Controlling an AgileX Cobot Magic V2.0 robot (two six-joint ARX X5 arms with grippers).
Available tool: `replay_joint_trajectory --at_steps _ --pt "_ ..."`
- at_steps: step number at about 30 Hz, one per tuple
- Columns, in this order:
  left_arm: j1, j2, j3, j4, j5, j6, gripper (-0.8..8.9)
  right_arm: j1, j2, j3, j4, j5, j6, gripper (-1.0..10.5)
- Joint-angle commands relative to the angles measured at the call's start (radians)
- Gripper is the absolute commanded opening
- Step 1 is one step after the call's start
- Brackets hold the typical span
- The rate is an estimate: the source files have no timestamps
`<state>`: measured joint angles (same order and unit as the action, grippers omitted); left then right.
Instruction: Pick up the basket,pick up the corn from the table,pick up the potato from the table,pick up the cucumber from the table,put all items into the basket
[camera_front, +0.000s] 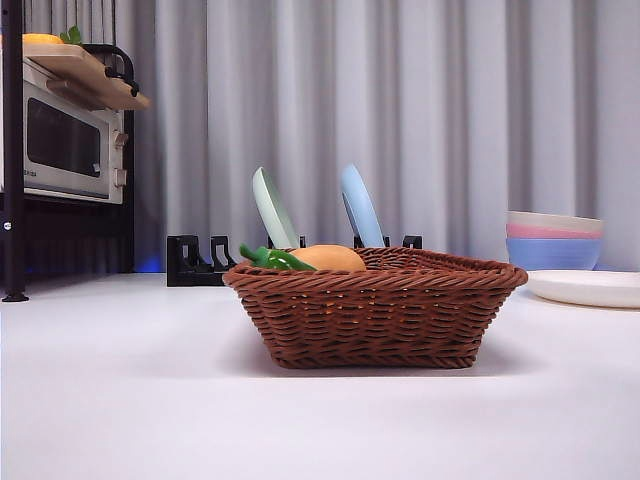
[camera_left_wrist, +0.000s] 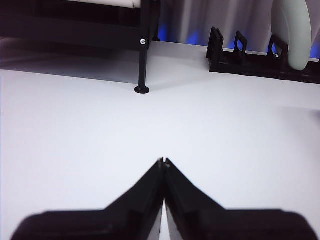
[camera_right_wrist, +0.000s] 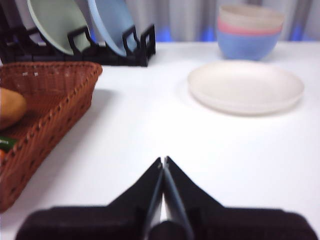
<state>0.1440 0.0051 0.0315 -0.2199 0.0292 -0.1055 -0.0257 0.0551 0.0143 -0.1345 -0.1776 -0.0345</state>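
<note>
Spreading flat and bare beneath everything, the plain white counter carries the brown woven wicker basket, rectangular with flared sides and a braided rim, standing well in from the counter's edges. Behind it, nearer the back edge, a black slotted dish rack holds a pale green plate and a light blue plate on edge. Toward the right edge lies a flat cream plate, with a stack of beige, pink and blue bowls just behind it. Inside the basket, the round tan-brown potato shows above the rim, and the glossy dark green cucumber lies touching it. An orange sliver at the right wrist view's border may be the corn; I cannot tell. The left gripper hangs over bare counter, jaws pressed together on nothing. The right gripper, jaws likewise together and empty, sits beside the basket.
</note>
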Motion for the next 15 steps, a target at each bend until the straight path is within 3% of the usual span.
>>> replay_joint_trajectory --at_steps 1,6,15 --pt "0.003 -0.002 -0.013 0.0 -0.001 -0.003 0.0 0.0 -0.037 -0.008 -0.037 0.004 0.022 0.0" --pt "0.003 -0.002 -0.013 0.0 -0.001 -0.003 0.0 0.001 -0.051 -0.008 -0.034 -0.004 0.085 0.0" --pt "0.003 -0.002 -0.013 0.001 -0.001 -0.003 0.0 0.001 -0.022 -0.008 -0.034 0.001 0.089 0.0"
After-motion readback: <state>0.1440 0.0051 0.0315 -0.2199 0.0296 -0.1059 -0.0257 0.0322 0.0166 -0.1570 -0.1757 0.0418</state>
